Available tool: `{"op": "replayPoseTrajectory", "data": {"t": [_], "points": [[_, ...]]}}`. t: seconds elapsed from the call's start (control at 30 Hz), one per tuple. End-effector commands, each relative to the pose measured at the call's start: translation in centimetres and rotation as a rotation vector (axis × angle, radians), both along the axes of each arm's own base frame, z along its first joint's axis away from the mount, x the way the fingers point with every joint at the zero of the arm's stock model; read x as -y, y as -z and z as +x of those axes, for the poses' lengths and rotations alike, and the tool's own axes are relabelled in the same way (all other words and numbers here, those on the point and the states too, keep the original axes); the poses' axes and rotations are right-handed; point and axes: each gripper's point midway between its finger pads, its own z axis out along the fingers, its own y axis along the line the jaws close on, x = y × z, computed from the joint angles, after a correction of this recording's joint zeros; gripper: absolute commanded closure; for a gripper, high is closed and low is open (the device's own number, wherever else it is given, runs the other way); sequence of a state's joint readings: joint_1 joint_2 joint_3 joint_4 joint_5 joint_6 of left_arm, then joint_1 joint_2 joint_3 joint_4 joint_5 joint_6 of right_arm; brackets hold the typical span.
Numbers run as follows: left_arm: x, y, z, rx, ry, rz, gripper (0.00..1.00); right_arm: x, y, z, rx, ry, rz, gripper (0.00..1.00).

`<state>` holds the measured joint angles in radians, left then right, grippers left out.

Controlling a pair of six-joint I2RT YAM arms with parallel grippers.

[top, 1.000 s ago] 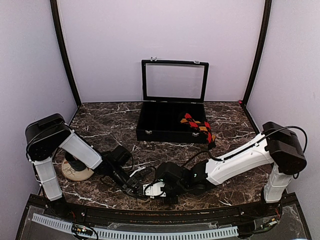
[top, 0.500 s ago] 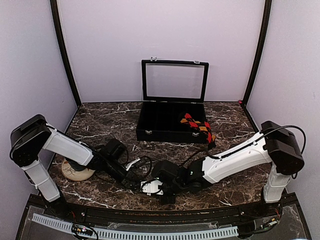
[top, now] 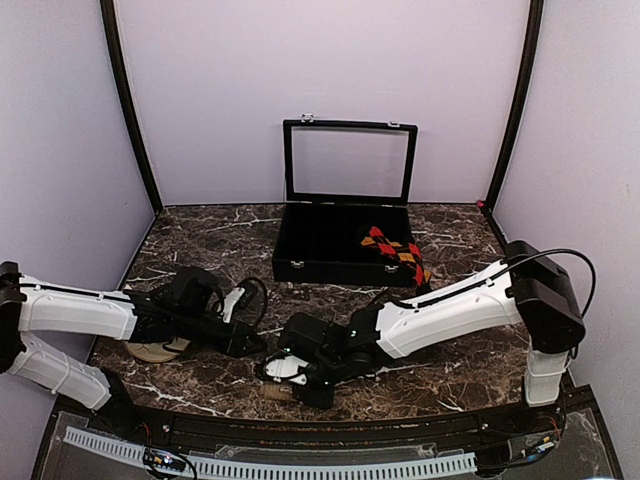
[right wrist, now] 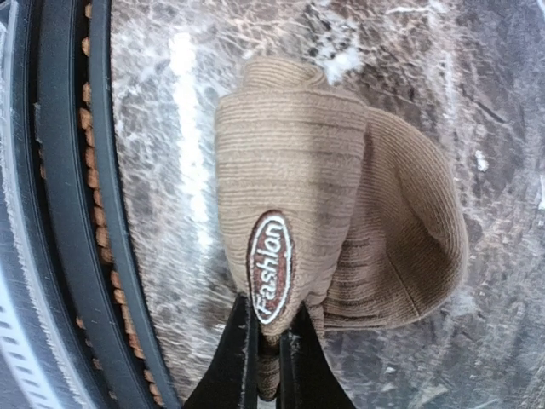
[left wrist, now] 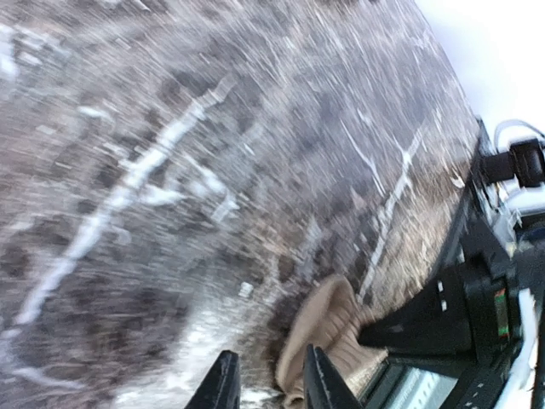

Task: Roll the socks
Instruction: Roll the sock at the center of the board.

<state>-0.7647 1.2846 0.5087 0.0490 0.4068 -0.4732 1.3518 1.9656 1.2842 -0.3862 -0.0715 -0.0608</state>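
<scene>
The tan-brown sock (right wrist: 341, 170) lies partly rolled on the marble close to the table's near edge, its "Fashion" label (right wrist: 270, 266) facing up. My right gripper (right wrist: 269, 332) is shut on the rolled end just under that label, and it shows low over the table (top: 280, 370) in the top view. My left gripper (left wrist: 271, 388) is open with nothing between its fingers. The sock (left wrist: 328, 328) sits just right of its right finger. The argyle sock (top: 396, 250) hangs over the front right wall of the black case.
The black compartment case (top: 310, 262) stands at the back centre with its lid up. A round tan object (top: 152, 349) lies at the left, beside my left arm. The black front rail (right wrist: 68, 213) runs right next to the tan sock.
My left gripper has opened and drawn back left from the tan sock, its arm dropping low and stretching out. My right gripper has closed on the sock and shifted left.
</scene>
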Motion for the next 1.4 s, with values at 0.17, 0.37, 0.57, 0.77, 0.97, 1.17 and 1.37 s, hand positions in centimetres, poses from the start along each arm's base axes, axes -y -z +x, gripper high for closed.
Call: {"op": "replayPoseTrajectory", "data": {"t": [0.17,0.37,0.57,0.77,0.97,1.17,1.37], "points": [[-4.5,-0.4,1.3,0.141,-0.216,0.153,0.74,1.7,1.4,-1.3,-0.277,0.079,-0.129,1.0],[-4.6,-1.0,0.3,0.227,-0.246,0.204,0.75,1.6,1.1,-0.7,-0.383,0.106,-0.132,1.0],[-4.1,-1.5,-0.8,0.29,-0.246,0.223,0.76,1.7,1.5,-0.5,-0.481,0.115,-0.147,1.0],[-3.1,-2.5,-2.1,0.382,-0.22,0.23,0.74,1.9,1.5,-0.2,-0.562,0.122,-0.154,1.0],[-1.7,-3.2,-4.1,0.461,-0.138,0.211,0.72,2.1,1.7,0.7,-0.612,0.135,-0.169,1.0],[1.5,-3.5,-7.3,0.543,0.088,0.2,0.7,2.2,1.8,1.4,-0.645,0.132,-0.188,1.0],[3.6,-1.8,-9.9,0.574,0.302,0.273,0.67,2.3,2.0,1.5,-0.667,0.117,-0.193,1.0]]}}
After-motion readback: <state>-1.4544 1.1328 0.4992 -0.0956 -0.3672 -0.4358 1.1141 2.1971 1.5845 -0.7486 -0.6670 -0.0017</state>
